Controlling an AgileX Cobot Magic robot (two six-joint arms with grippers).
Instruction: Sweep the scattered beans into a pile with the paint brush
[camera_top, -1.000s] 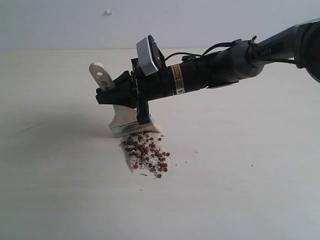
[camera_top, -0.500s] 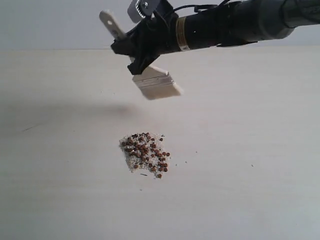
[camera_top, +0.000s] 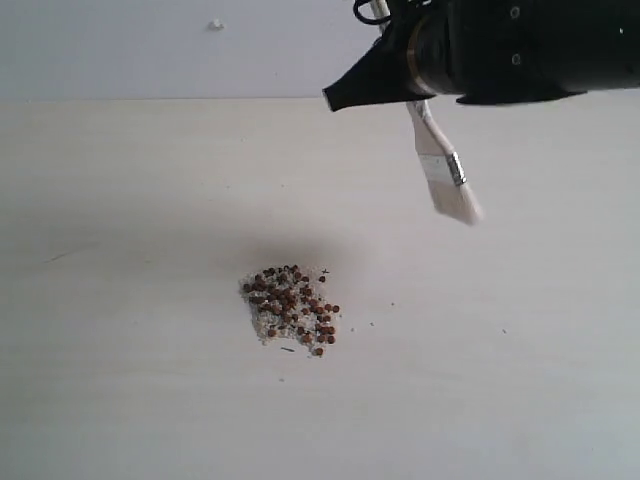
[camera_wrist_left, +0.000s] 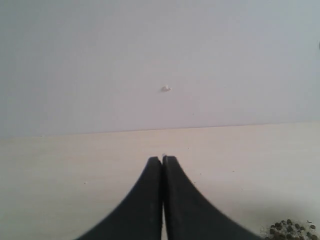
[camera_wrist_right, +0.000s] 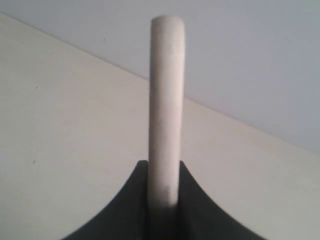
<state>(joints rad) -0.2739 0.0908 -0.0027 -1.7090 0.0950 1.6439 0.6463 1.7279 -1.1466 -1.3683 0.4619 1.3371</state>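
Observation:
The beans (camera_top: 290, 310) lie in one compact reddish-brown pile mixed with whitish grains on the pale table; a corner of the pile also shows in the left wrist view (camera_wrist_left: 292, 231). The paint brush (camera_top: 441, 160) hangs in the air above and to the right of the pile, seen edge-on, with its bristles slanting down. My right gripper (camera_top: 388, 75) is shut on its cream handle (camera_wrist_right: 165, 100), which stands up between the black fingers (camera_wrist_right: 192, 195). My left gripper (camera_wrist_left: 162, 159) is shut with nothing in it and stays outside the exterior view.
The pale wooden table (camera_top: 120, 380) meets a plain grey wall, which bears a small white mark (camera_top: 215, 24). A few stray specks (camera_top: 372, 323) lie to the right of the pile.
The right arm has lifted the brush from the pile's far edge, high up and to the right, turning it edge-on. The pile has kept its shape.

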